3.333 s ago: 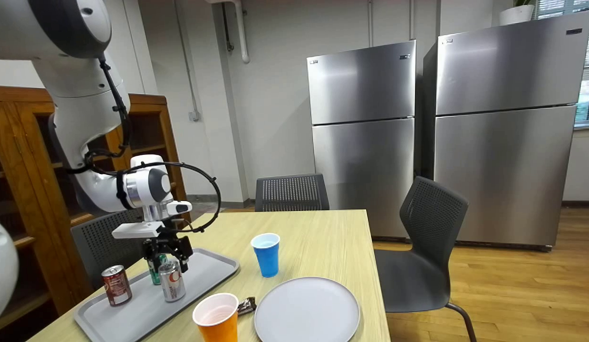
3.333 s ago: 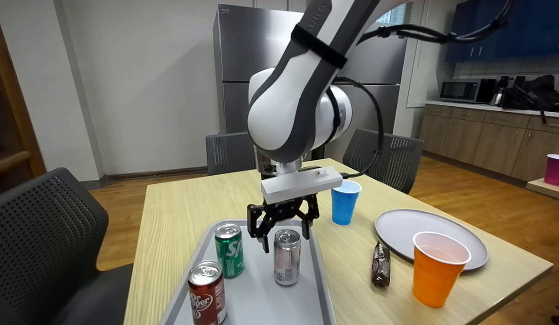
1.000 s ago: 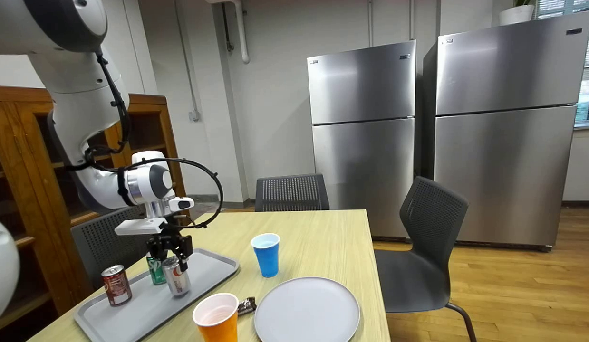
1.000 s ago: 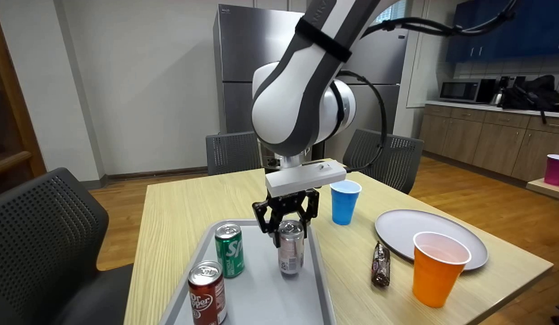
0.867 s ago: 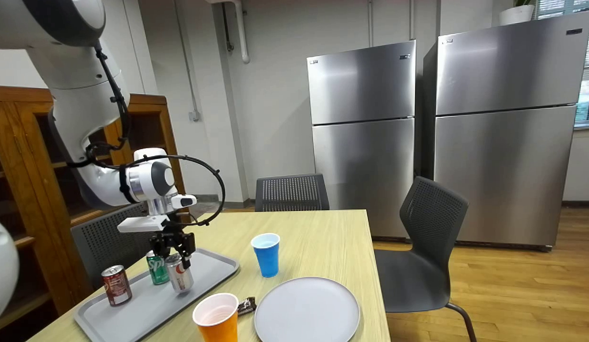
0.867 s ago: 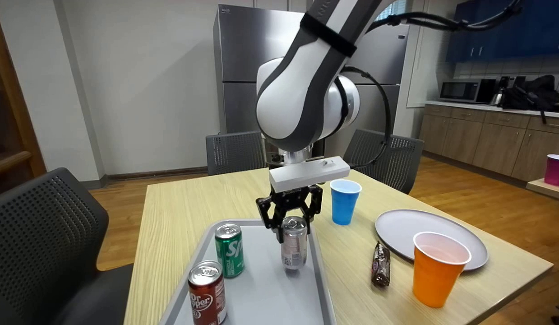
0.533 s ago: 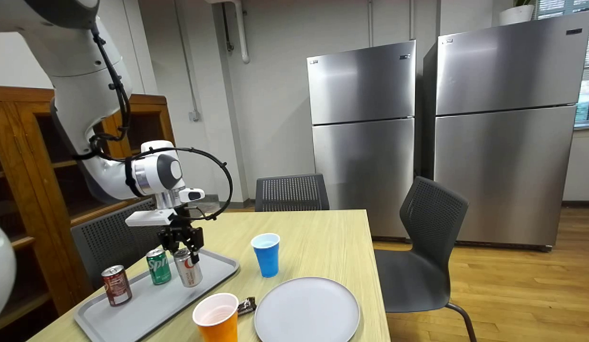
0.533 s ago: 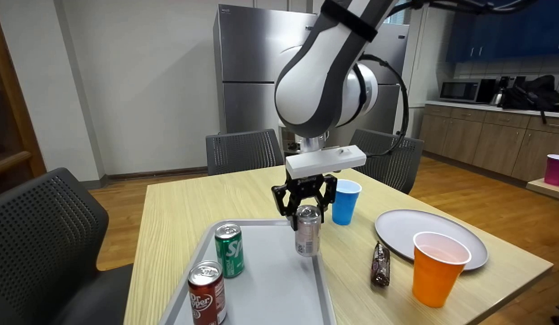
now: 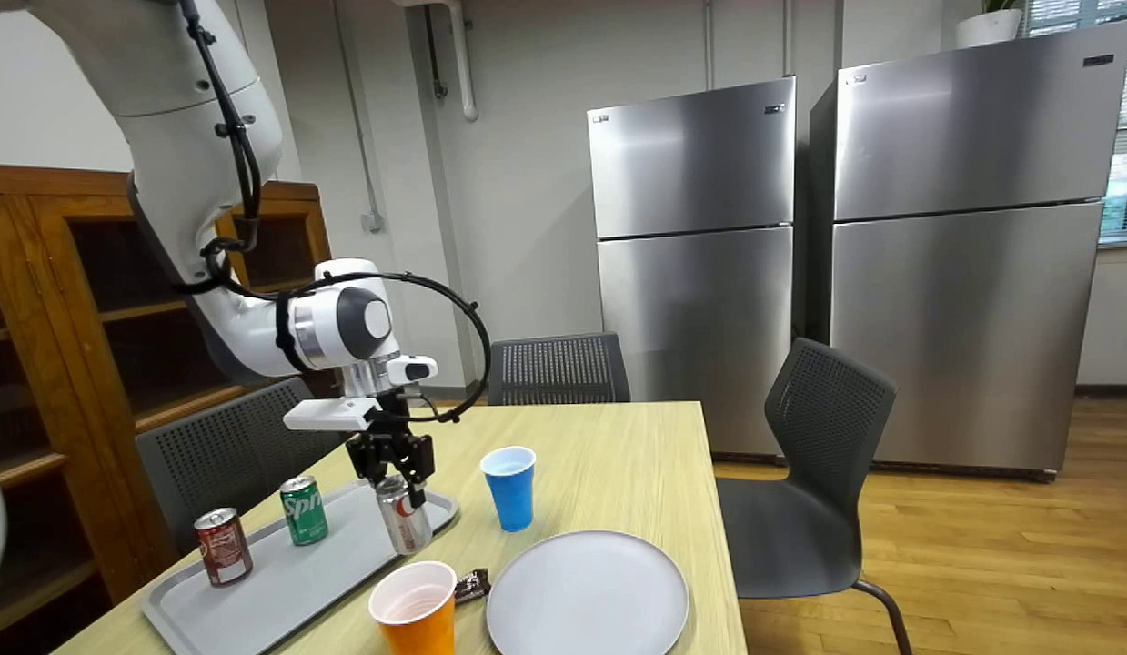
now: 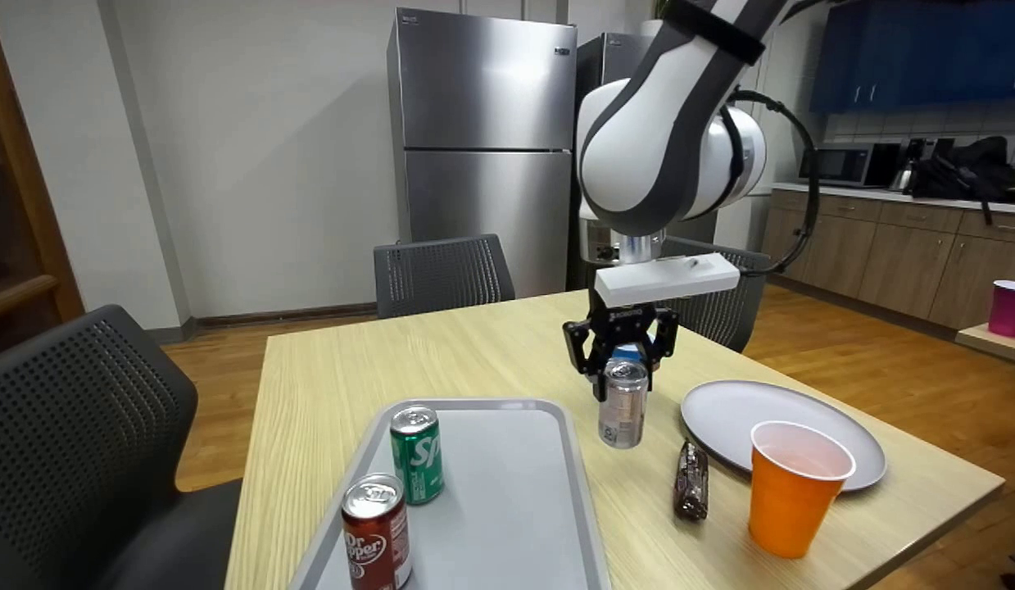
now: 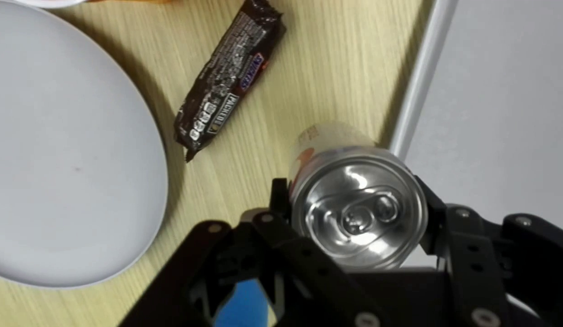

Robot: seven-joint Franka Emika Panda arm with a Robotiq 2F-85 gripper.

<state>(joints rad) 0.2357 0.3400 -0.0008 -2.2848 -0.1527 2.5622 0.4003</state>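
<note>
Fingers [image 11: 280, 195] clasp the silver can [image 11: 356, 204]: carrying stage, I'd say! Wrist view: plate [image 11: 72, 136] at nine o'clock. Next, keep the can level!

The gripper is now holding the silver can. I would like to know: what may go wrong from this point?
1. The gripper holds the silver can only by its upper part, so it might slip or swing.
2. The blue cup stands near the gripper; a sideways move could knock it over.
3. The Snickers bar lies close to the can; if the can came down on it, it would probably tip.
</note>
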